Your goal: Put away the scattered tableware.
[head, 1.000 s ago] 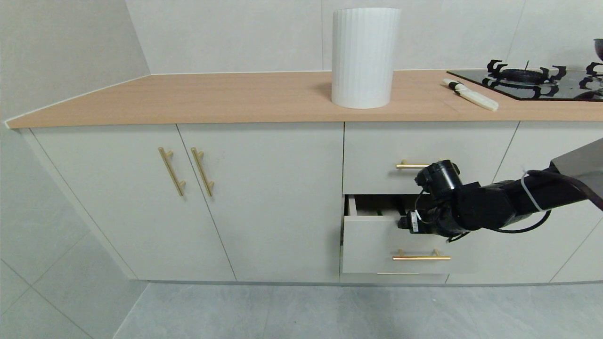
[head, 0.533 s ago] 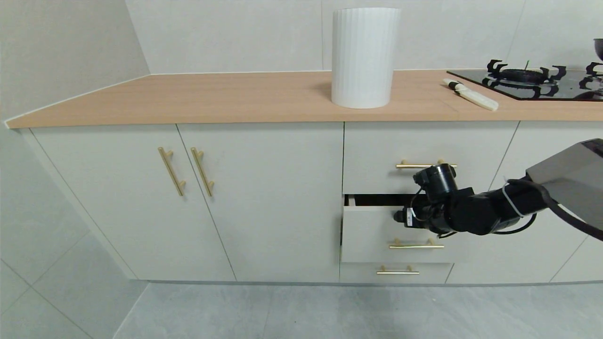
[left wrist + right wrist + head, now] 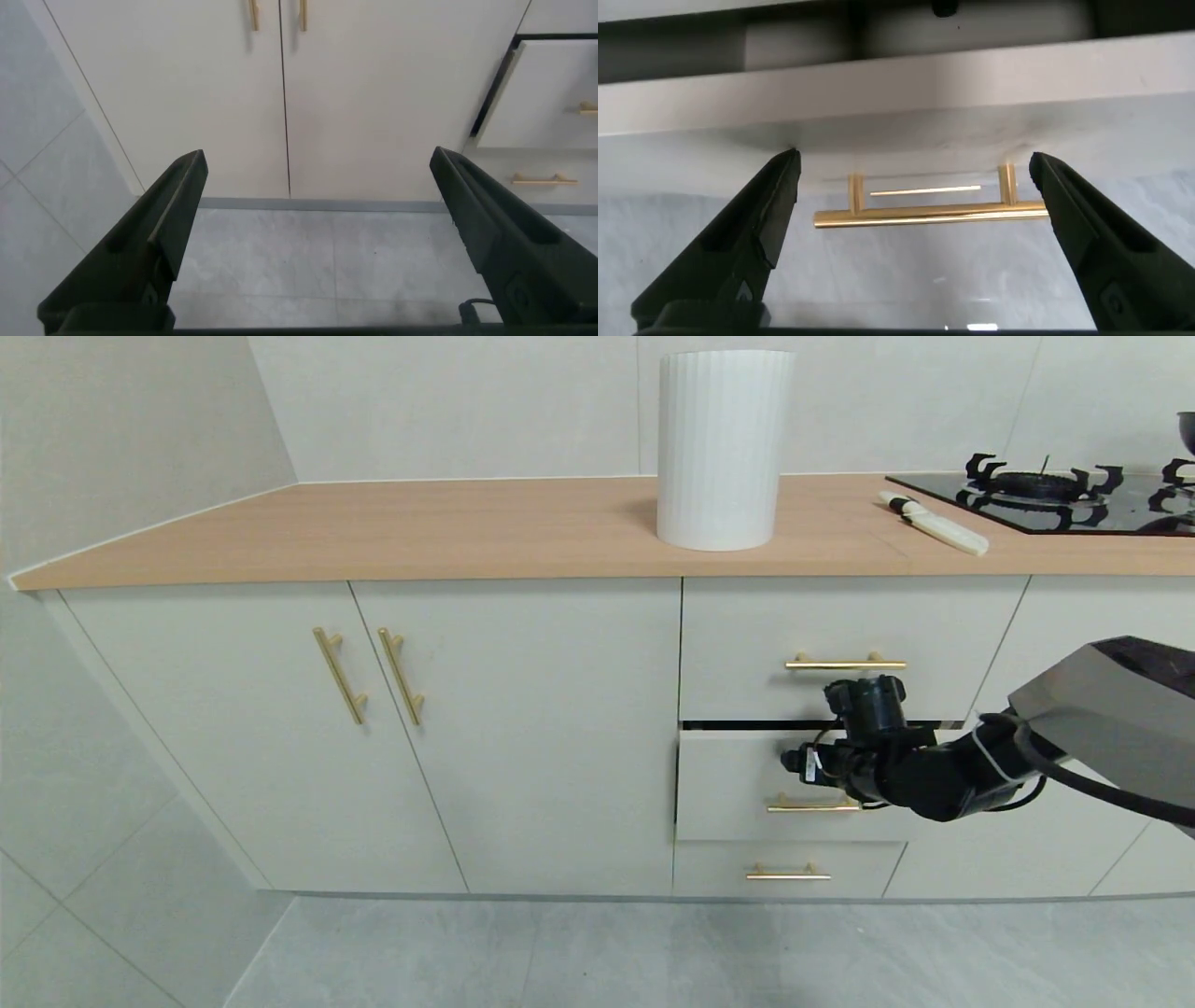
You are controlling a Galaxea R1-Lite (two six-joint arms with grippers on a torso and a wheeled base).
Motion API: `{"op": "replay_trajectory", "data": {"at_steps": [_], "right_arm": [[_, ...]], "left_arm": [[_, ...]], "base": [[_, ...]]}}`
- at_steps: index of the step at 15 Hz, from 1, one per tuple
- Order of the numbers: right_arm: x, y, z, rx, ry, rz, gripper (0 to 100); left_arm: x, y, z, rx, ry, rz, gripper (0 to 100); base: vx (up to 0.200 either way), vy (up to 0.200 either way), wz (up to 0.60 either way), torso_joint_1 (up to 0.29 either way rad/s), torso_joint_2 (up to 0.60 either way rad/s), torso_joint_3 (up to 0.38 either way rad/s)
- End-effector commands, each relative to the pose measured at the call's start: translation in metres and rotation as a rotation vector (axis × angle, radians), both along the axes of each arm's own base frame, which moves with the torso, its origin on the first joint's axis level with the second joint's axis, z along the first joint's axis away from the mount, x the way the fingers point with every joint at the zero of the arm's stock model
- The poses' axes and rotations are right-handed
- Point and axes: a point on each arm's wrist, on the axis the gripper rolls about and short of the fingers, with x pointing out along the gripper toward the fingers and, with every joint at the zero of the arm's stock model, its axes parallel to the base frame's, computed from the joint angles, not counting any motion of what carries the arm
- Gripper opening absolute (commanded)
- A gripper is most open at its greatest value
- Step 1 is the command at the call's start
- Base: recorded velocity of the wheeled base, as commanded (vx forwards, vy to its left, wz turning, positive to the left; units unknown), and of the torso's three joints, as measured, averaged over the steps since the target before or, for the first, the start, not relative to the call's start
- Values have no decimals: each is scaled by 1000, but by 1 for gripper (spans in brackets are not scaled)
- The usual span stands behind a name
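The right gripper is positioned in front of the middle drawer of a stack of 3; its fingers are spread wide and sit one on each side of the drawer's gold bar handle without closing on it. Contact between the fingertips and the drawer front cannot be determined. The middle drawer is slightly ajar, with a narrow dark gap along its top edge below the top drawer; the bottom drawer is flush. The left gripper is also spread wide and holds nothing; it faces the 2 cabinet doors and the grey floor. The knife, pale in colour, lies flat on the wooden countertop, between the white ribbed cylinder and the black hob, close to the hob's edge and well apart from both grippers.
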Motion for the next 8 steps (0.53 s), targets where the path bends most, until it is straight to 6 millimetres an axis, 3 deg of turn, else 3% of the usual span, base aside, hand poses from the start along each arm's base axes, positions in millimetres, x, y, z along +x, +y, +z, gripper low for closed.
{"op": "replay_trajectory", "data": {"at_steps": [1,8], "right_arm": [[6,0,-10,7,-26,-5,100],[18,-7,-17,21,-94,-29,100]], "left_arm": [[0,0,0,1,0,1,100],[0,0,0,-1,0,0,100]], "base": [[0,0,0,0,0,0],[0,0,0,0,0,0]]}}
